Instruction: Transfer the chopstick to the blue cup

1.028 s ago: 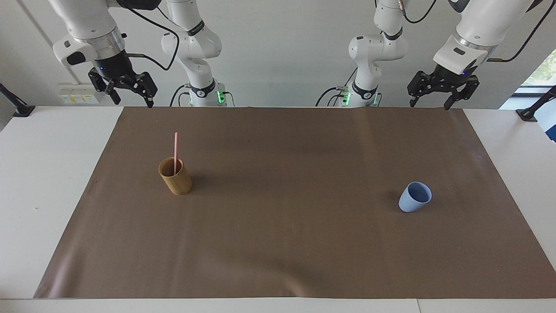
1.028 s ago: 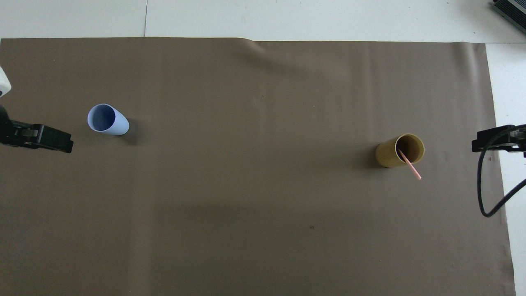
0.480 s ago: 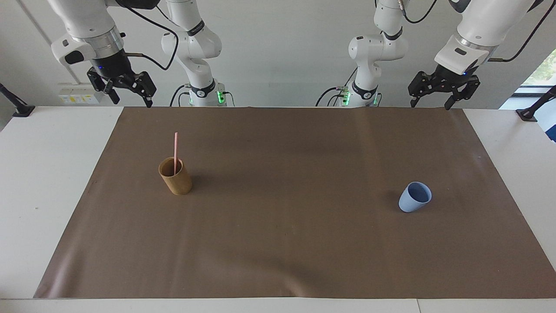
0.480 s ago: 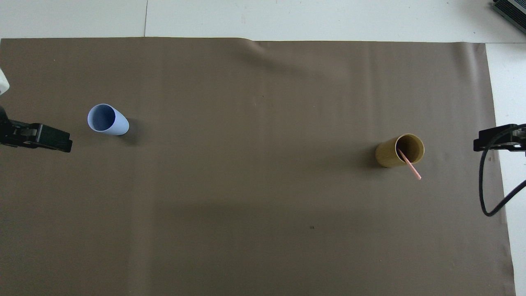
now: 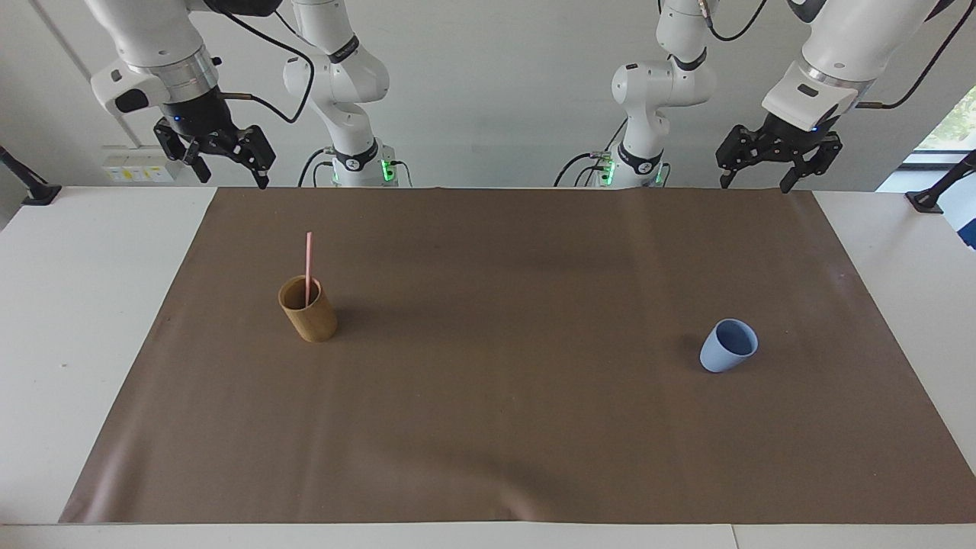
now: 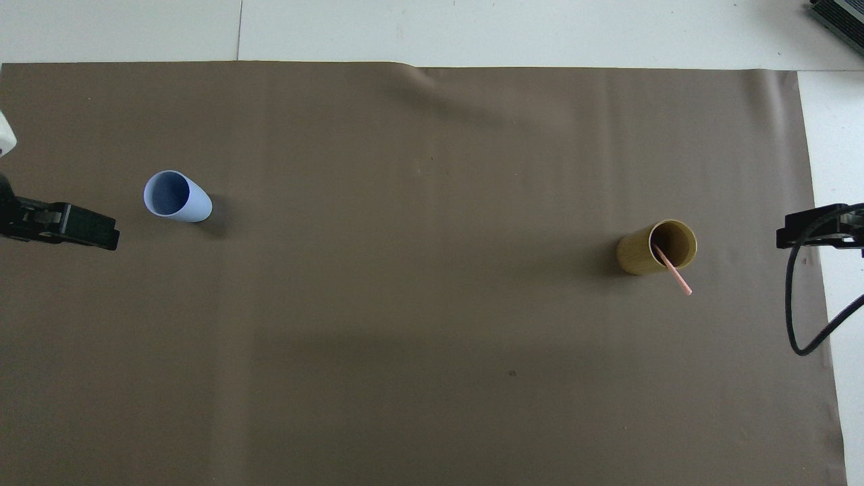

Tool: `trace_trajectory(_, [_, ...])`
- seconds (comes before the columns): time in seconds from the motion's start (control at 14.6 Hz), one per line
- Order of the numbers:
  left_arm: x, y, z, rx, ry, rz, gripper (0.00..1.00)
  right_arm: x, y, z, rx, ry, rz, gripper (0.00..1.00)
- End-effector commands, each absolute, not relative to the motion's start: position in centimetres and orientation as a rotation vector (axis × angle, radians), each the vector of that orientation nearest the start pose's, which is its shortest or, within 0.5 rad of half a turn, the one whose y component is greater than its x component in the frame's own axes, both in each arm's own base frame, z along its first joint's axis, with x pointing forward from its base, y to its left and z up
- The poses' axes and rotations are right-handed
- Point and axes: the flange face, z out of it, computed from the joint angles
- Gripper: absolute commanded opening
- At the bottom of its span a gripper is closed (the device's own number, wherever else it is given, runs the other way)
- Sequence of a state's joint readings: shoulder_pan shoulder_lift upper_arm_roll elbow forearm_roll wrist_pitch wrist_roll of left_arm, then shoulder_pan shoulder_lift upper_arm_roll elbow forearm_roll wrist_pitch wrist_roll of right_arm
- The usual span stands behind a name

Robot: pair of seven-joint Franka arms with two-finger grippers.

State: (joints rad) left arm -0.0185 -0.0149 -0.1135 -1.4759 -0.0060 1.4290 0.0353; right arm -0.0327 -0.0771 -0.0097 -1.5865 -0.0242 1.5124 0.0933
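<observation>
The pale pink chopstick [image 5: 308,263] stands tilted in a tan bamboo-coloured cup [image 5: 309,313] toward the right arm's end of the table; from above, the chopstick [image 6: 675,271] leans over that cup's rim [image 6: 673,243]. The small blue cup [image 5: 728,347] stands upright toward the left arm's end, and the overhead view shows the blue cup [image 6: 175,196] with nothing inside. My right gripper [image 5: 233,178] hangs open and holds nothing, high over the mat's edge by the robots. My left gripper [image 5: 753,184] hangs open the same way at its own end.
A brown mat [image 5: 496,427] covers most of the white table [image 5: 69,320]. A black cable [image 6: 796,317] loops down from the right arm at the mat's edge. A dark device [image 6: 840,17] sits at the table's corner farthest from the robots.
Both grippers have kept still and stay open. The cups and the chopstick have not moved.
</observation>
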Motion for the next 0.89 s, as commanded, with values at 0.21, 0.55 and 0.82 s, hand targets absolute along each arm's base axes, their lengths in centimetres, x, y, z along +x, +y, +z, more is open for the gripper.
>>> trace_trajectory(0.21, [52.56,-6.98,66.3,-3.12,0.332,0.022,1.0,52.44,-2.36,65.52,-3.134,0.231,0.002,1.0])
trace_trajectory(0.55, [52.66,-7.01,66.31,-3.122,0.332,0.01,1.0,52.43,-2.45,65.59,-3.134,0.234,0.0,1.0])
trace_trajectory(0.82, [52.69,-7.04,66.31,-3.123,0.335,0.0,1.0,52.44,-2.36,65.59,-3.134,0.231,0.0,1.0])
